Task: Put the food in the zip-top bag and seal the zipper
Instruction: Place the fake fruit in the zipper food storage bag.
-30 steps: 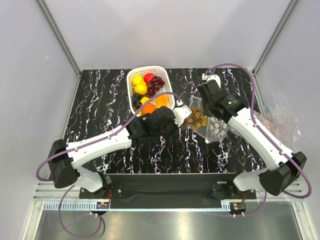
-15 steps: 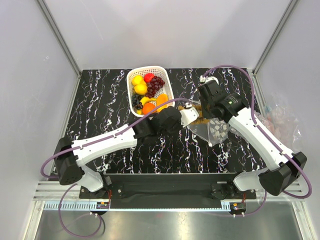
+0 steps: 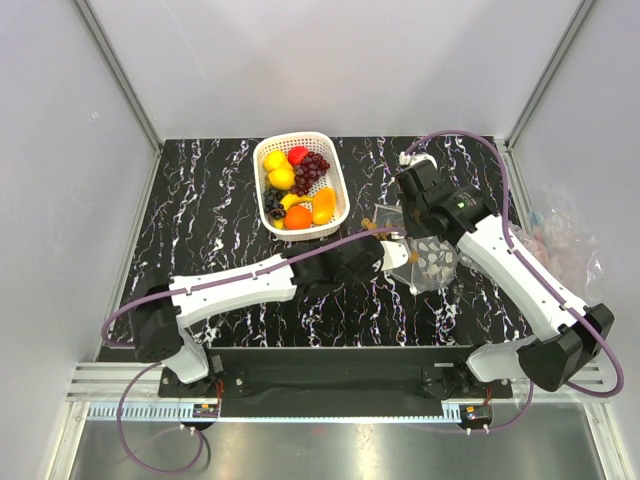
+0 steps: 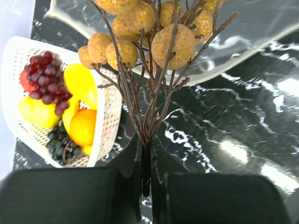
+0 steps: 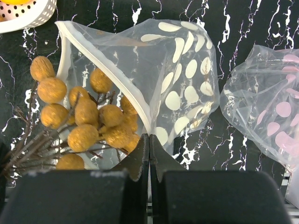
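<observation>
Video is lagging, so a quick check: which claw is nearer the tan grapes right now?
Left. The left claw is shut on the stem of the tan grapes, so it touches them. The right claw pinches the rim of the zip-top bag just beside the bunch.

**Robotics laboratory test cell.** Plain white wall panels (image 3: 60,150) set in aluminium frame posts (image 3: 118,75) enclose a black marble-patterned tabletop (image 3: 200,210) on three sides. Two white-and-black manipulators, the left arm (image 3: 240,285) and the right arm (image 3: 520,270), are bolted to a black mounting plate (image 3: 330,365) at the near edge. Purple cables (image 3: 460,132) loop loosely over them, and a slotted aluminium rail (image 3: 330,410) runs in front. The goods are props: glossy toy fruits (image 3: 290,180) in a white lattice basket (image 3: 292,136), and spare dotted plastic bags (image 3: 565,240) at the right edge.
</observation>
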Tool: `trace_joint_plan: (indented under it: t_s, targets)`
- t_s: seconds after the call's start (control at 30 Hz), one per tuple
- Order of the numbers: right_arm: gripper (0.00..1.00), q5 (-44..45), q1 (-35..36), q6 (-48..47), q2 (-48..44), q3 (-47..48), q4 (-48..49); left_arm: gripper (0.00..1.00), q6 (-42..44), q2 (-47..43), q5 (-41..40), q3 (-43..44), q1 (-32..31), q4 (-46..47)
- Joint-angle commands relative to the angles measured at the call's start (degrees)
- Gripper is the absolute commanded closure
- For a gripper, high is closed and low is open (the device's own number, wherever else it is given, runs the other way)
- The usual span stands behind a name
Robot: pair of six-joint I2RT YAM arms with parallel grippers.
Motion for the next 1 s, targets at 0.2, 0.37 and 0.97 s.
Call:
trace_joint_plan:
  t_s: [0.2, 0.37, 0.97]
  targets:
    - [1.0, 2.9, -0.4, -0.1, 0.0, 2.4, -2.6, 1.0, 2.3, 1.0, -7.7, 2.6, 0.2, -1.2]
    - [1.0, 2.1, -0.3, 0.0, -0.1, 2.3, -2.6, 1.0, 2.7, 0.0, -7.7, 1.4, 0.3, 0.3]
    - [1.0, -6.0, -0.2, 0.5, -0.5, 1.1, 3.2, 1.0, 8.8, -2.3, -4.0, -1.2, -3.7, 9.1]
